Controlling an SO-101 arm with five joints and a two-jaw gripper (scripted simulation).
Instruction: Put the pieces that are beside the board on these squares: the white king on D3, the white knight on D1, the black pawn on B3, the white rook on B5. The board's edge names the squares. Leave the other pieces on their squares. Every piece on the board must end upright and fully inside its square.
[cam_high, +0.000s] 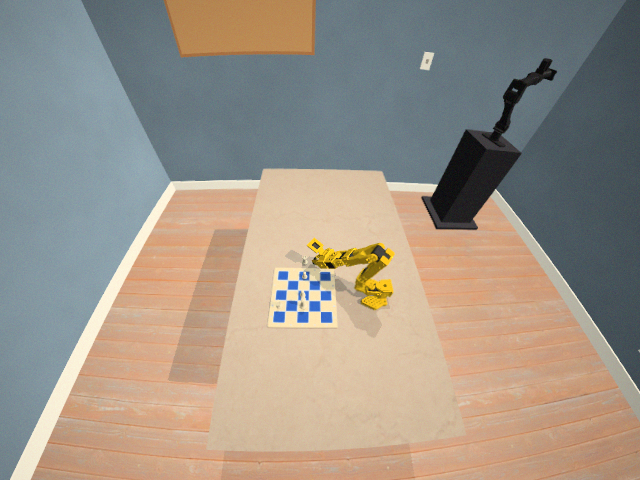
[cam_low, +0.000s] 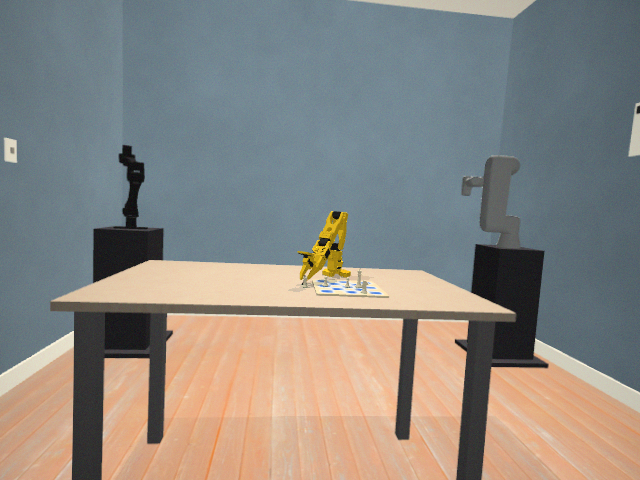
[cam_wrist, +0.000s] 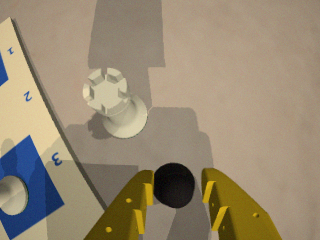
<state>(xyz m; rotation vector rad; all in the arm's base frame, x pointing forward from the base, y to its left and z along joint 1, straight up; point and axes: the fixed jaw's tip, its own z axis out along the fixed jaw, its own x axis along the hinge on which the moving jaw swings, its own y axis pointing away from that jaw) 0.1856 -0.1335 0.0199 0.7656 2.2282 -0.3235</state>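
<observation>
My gripper is slightly open, tips pointing down beside the board. The black pawn shows in the gap between the fingertips in the wrist view, with neither finger clearly touching it; how far below the tips it is, I cannot tell. The white rook stands upright on the table close by, outside the board's rank-numbered edge. The white king stands on D3. The white knight stands on D1.
A small white piece stands on A3, near the gripper's side of the board. Another small piece stands on C3, close to the king. The arm's base is right of the board.
</observation>
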